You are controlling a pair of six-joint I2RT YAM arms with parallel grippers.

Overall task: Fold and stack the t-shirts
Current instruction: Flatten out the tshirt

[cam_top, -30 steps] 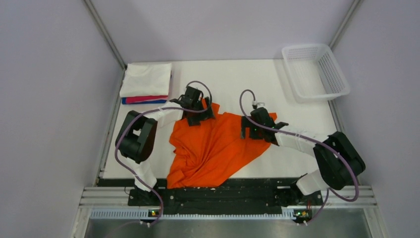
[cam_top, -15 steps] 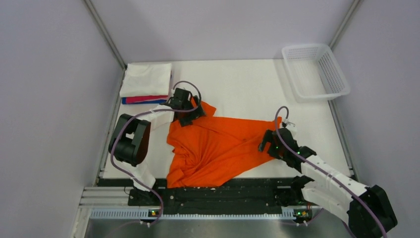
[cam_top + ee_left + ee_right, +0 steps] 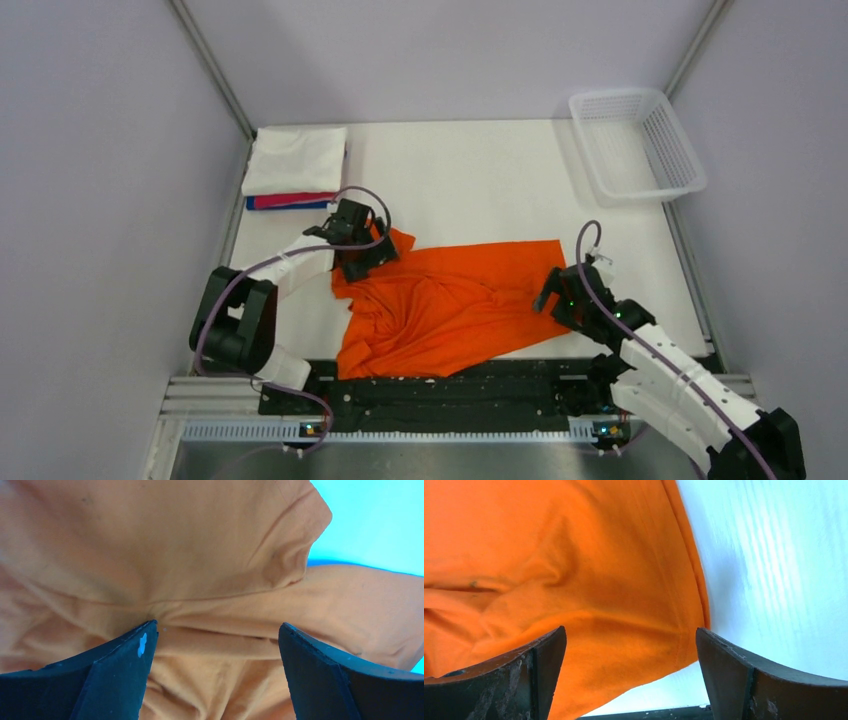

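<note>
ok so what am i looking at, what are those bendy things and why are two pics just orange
Those are two robot arms bolted at the near edge of a table: the left arm and the right arm. The wide picture comes from a fixed camera above and behind them. The two orange close-ups come from a camera on each wrist, looking out between that arm's jaws. On the table lie a crumpled orange t-shirt, a stack of folded shirts in the far left corner, and a white mesh basket at far right. Both pairs of jaws stand open over the orange shirt, holding nothing.
</note>
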